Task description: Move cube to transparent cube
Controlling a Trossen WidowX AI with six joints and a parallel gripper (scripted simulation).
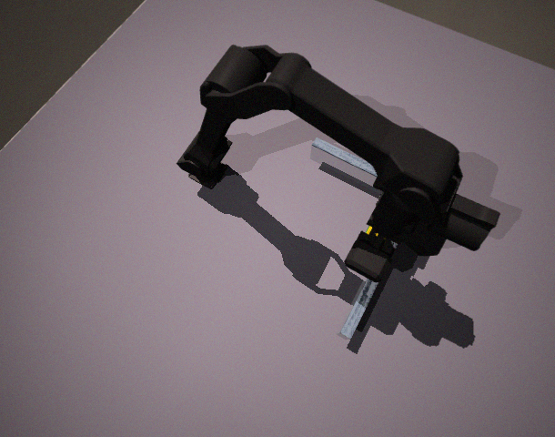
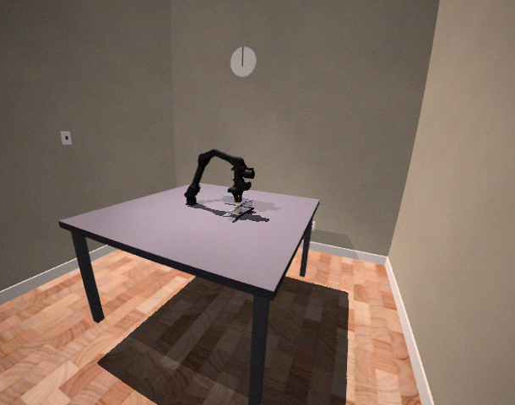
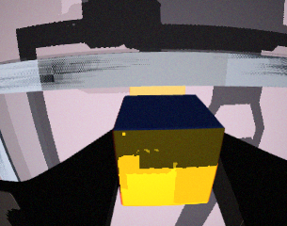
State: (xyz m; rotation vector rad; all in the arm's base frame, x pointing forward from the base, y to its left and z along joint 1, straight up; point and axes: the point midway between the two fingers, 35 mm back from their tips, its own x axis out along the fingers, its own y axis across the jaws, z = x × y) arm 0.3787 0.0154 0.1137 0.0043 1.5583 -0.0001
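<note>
Overhead, the arched arm [image 1: 343, 117] points its gripper [image 3: 168, 169] downward, pinching the cube [image 3: 167, 157].

light: dim, from above | shadows: hard-edged, dark | wrist view: curved edge distortion

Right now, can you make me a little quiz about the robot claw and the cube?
1. True or false: the claw is shut on the cube.
2. Which colour is the cube's face nearest the wrist camera? A) yellow B) green C) red
3. Fill in: the cube's upper face in the wrist view is dark ____.

Key: 1 true. 2 A. 3 blue.
</note>
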